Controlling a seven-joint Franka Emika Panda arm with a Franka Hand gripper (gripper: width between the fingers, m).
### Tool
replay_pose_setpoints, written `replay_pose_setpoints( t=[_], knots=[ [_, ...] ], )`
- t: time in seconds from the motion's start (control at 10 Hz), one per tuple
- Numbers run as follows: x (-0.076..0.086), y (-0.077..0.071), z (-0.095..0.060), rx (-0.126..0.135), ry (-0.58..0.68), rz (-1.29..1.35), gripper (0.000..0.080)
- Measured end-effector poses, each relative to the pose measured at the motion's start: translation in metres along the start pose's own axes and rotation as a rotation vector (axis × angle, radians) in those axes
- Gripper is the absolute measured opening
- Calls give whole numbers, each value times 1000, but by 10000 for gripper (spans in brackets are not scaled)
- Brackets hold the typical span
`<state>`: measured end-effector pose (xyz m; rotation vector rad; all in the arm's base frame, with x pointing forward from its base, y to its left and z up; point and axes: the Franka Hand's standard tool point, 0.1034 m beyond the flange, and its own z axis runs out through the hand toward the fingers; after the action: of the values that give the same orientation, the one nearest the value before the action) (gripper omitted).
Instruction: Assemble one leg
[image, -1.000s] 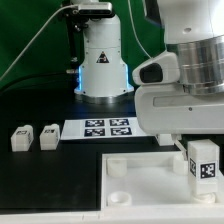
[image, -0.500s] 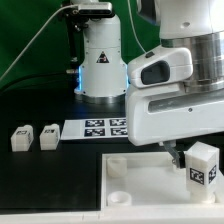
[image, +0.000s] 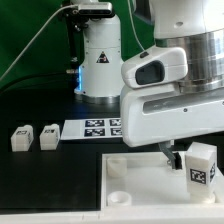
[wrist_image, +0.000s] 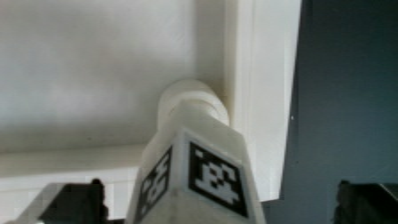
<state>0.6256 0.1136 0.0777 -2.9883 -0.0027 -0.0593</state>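
One leg (image: 201, 163), a small white block with a black-and-white tag, stands on the right part of the big white panel (image: 135, 195), slightly turned. My gripper (image: 192, 158) is down around it; one dark finger (image: 176, 158) shows just beside it on the exterior view's left. In the wrist view the leg (wrist_image: 199, 170) rises between my two fingertips (wrist_image: 75, 200), with a gap on each side. The gripper (wrist_image: 217, 208) is open and not touching it. The leg's foot is by a round corner socket (wrist_image: 196, 95).
Two more legs (image: 20, 138) (image: 48, 136) lie on the black table at the exterior view's left. The marker board (image: 100, 127) lies behind the panel. The robot base (image: 102, 60) stands at the back. Round sockets (image: 117, 167) show on the panel.
The arm has shifted toward the exterior view's left and come lower over the panel. The leg now stands slightly turned and a little further left than a second ago.
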Motion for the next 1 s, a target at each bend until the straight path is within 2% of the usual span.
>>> replay_pose_setpoints(
  t=[0.2, 0.4, 0.7, 0.9, 1.0],
  knots=[
    [5, 2, -4, 0, 9, 0, 649],
    [11, -2, -9, 4, 8, -5, 649],
    [12, -5, -9, 4, 19, -9, 649],
    [12, -4, -9, 4, 19, -8, 407],
    [12, -5, -9, 4, 19, -8, 409]
  ],
)
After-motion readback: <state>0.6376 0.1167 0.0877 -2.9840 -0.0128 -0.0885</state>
